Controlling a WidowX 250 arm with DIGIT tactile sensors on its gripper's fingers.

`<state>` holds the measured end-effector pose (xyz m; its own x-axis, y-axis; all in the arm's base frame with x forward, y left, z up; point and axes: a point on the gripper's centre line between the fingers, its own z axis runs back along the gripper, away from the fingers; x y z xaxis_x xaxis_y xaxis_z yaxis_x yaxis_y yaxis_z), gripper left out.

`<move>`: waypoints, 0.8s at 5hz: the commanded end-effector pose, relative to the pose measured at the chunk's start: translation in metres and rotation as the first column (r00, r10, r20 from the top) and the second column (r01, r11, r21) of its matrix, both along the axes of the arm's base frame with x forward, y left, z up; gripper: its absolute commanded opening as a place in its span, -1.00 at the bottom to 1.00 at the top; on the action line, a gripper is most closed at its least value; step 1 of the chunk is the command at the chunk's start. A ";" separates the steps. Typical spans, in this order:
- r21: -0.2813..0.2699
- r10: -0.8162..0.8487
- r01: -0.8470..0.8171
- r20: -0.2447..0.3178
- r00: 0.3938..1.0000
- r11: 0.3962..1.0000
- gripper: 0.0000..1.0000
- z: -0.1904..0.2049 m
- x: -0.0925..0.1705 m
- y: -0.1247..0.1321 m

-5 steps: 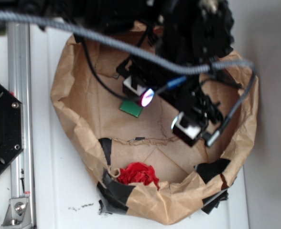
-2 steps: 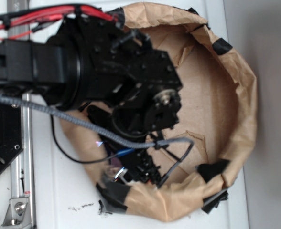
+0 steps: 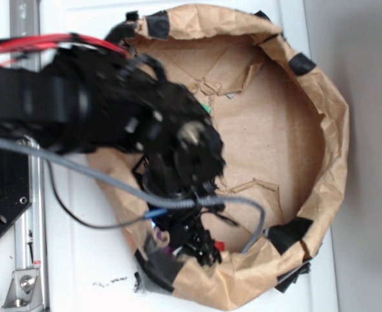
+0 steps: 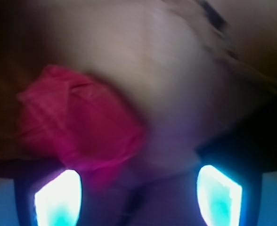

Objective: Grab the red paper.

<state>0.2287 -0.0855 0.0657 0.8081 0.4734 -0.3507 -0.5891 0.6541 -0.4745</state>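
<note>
I am in the approach step, my arm reaching down inside the brown paper bowl [image 3: 321, 136] on the bench [image 3: 87, 260]. The red paper [image 4: 77, 125] lies against the near wall of that bowl; from outside only a red sliver shows beside my pincer [image 3: 201, 250]. In the blurred wrist view my pincer [image 4: 138, 197] looks spread wide, holding nothing, with the wad just ahead and left of centre. Next I should probably shift left to straddle the wad, descend, then close.
</note>
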 end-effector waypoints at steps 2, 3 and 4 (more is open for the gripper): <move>0.029 0.088 -0.092 0.123 0.989 0.995 1.00 0.042 0.021 0.045; 0.063 0.080 -0.087 0.102 0.992 0.994 1.00 0.036 0.033 0.044; 0.064 0.035 -0.038 0.053 0.998 0.997 1.00 0.017 0.037 0.029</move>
<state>0.2686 -0.0559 0.0725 0.7828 0.5340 -0.3194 -0.6218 0.6523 -0.4334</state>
